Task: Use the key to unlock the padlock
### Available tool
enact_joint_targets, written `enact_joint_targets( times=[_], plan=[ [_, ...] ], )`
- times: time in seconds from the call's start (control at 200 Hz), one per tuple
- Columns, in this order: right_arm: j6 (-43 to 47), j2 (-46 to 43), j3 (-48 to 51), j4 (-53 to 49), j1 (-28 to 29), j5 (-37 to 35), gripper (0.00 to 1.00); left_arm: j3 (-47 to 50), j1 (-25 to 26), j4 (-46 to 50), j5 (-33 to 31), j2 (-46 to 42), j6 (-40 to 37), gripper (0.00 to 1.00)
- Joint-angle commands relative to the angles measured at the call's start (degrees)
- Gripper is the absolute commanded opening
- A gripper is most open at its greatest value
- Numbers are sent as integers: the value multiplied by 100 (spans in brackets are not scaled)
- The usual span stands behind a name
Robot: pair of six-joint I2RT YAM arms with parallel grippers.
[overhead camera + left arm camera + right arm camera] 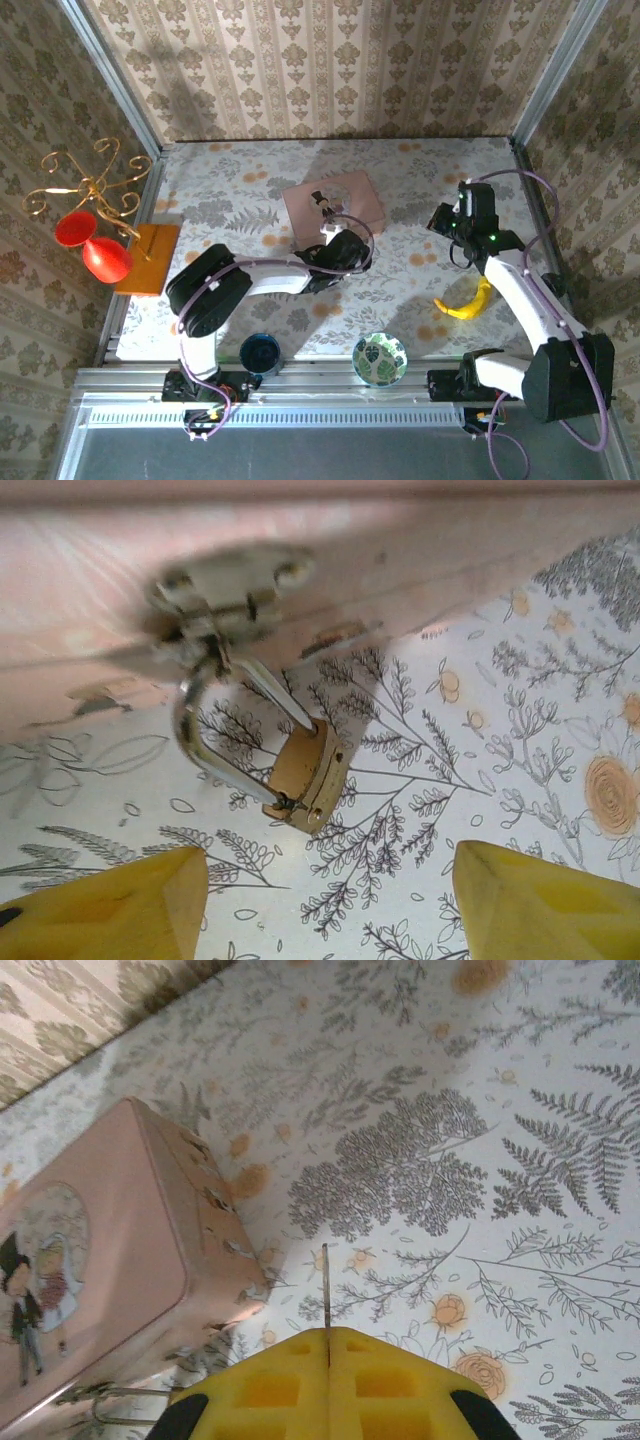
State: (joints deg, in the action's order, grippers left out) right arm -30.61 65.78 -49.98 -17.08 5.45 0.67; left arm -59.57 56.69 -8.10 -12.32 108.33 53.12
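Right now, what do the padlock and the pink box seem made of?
The padlock: metal, apparently a brass body, dull golden, with a glinting silvery shackle. The pink box: likely painted tin, smooth, glossy, with a printed picture on its lid; not certain.

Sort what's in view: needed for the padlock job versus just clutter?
Job: padlock on pink box clasp; key in right tool.
Clutter: banana; blue cup; green bowl; gold stand with red ornaments.

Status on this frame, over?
Left pincer open, padlock just ahead. Padlock hanging from clasp of box. Right pincer shut on key, apart from box.
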Motion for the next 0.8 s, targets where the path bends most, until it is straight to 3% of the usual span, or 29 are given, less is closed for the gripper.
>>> enact_joint_targets(
  times=[0.0, 0.795],
  plan=[
    [-92, -236, 110, -247, -27, 72, 0, -267, -104, -47, 274, 167, -45, 65],
    [-226, -663, 515, -212, -27, 188, 0, -350, -564, -347, 417, 610, -298, 46]
  ],
)
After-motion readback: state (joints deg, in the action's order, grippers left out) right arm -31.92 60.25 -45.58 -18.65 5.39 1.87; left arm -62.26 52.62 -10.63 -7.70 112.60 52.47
